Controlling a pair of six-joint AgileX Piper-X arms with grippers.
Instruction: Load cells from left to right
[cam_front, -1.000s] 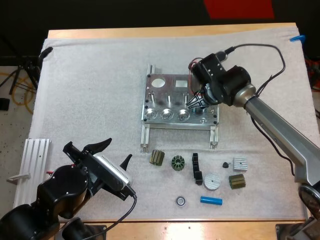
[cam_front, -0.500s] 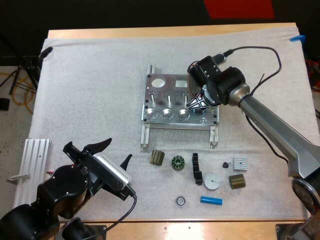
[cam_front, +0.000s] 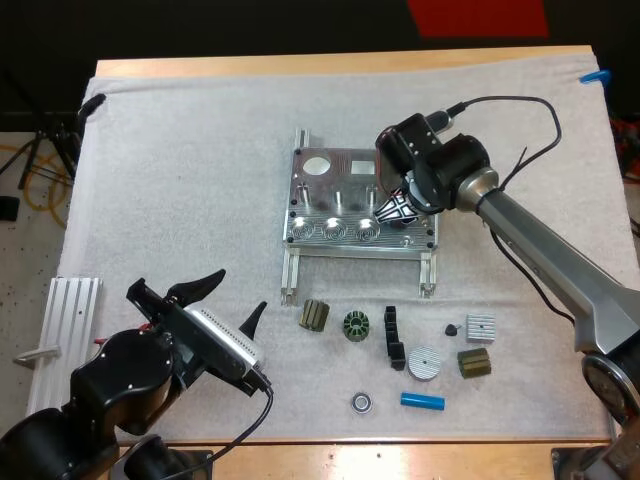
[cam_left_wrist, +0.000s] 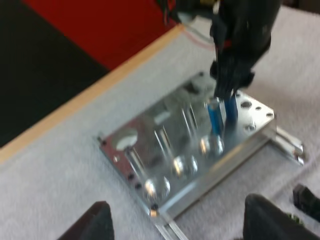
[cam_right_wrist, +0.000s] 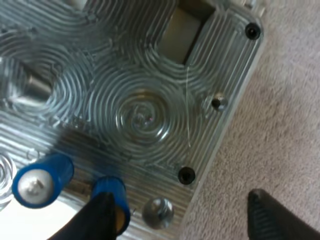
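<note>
White mat (cam_front: 180, 150): right arm (cam_front: 540, 250) stretched over fixture (cam_front: 330, 200), jaws pointing down.

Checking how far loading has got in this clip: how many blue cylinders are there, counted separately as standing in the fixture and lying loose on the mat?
Blue cylinders standing in the metal fixture: 2
Blue cylinder lying loose on the mat: 1
Total: 3
</note>
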